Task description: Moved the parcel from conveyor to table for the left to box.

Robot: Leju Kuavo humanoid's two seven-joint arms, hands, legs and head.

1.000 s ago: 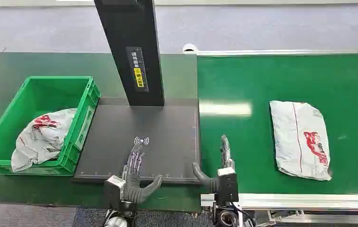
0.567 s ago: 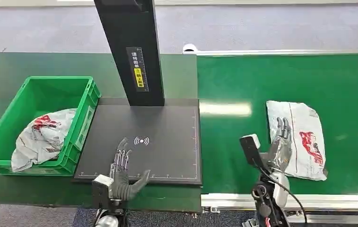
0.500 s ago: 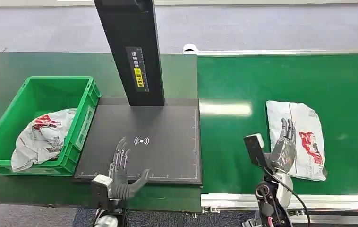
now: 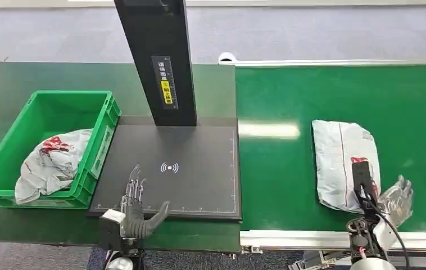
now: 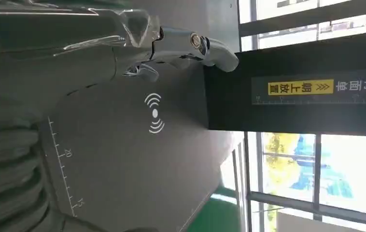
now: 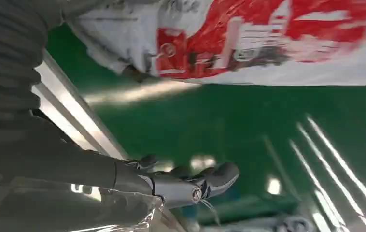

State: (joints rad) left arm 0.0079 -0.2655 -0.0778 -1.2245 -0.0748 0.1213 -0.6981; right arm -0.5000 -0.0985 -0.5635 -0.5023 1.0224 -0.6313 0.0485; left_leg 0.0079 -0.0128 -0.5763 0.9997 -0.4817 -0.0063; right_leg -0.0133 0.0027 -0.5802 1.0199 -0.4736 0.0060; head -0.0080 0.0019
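white parcel (image 4: 343, 164) red print; green conveyor (image 4: 289, 101); green box (image 4: 42, 112).

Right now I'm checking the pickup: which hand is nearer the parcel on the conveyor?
Right. The right hand hovers just beside the parcel at its near corner; the left hand is far off, over the black scanner pad.

I see a dark green table (image 4: 14, 76) on my left with a green crate (image 4: 53, 112) sitting on it, one crumpled white-red bag (image 4: 50, 163) inside. Just beside the crate lies a black scan pad (image 4: 199, 152) with a wifi-type mark, a black post (image 4: 160, 62) rising from its far edge. On my right, the bright green conveyor (image 4: 312, 90) carries a white parcel (image 4: 340, 160) with red print near its near rail.
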